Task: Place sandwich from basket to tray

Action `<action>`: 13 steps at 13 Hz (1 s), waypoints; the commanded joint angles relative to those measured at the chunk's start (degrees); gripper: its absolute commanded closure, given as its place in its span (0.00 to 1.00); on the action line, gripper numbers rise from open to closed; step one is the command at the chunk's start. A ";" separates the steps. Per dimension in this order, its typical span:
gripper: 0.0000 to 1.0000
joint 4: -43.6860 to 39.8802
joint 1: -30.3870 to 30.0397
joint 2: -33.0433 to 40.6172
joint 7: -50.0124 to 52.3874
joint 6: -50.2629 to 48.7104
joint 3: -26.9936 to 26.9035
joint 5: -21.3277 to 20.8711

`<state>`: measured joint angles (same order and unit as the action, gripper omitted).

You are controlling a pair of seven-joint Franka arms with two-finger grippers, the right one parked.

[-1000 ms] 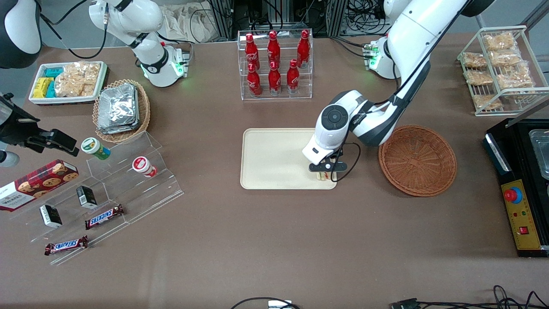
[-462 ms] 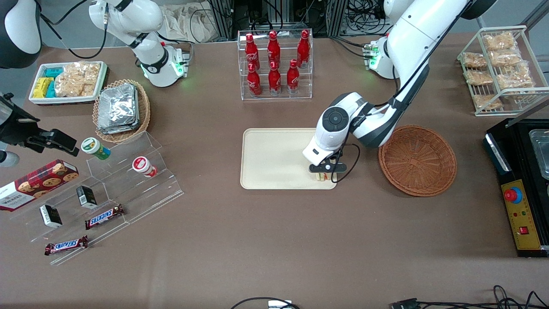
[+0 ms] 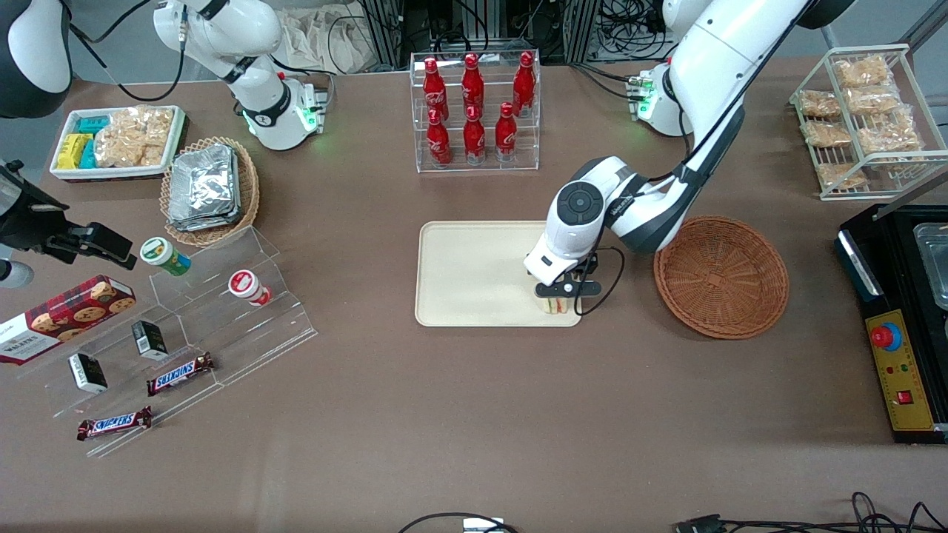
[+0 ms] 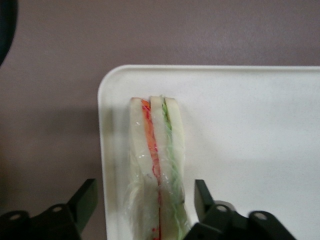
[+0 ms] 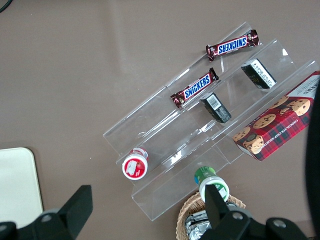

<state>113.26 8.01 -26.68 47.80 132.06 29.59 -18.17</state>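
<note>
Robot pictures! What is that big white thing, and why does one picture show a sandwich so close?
The white thing is a robot arm. Its pinching end effector hangs just above a sandwich lying at a corner of a cream tray. One picture looks down at the whole table. The close one comes from a camera on the arm's wrist, so you see the open black fingers on either side of the sandwich, not touching it. Beside the tray sits a brown basket, with nothing in it.
</note>
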 commanded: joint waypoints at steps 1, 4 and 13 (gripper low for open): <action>0.00 -1.89 -0.19 5.83 0.63 -7.14 0.38 -0.02; 0.00 -12.22 -0.28 9.09 -2.25 -24.76 0.30 2.77; 0.00 -21.41 -0.36 23.33 -38.56 -42.15 -27.80 14.30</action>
<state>90.76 6.76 -5.23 12.38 90.60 5.50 -5.19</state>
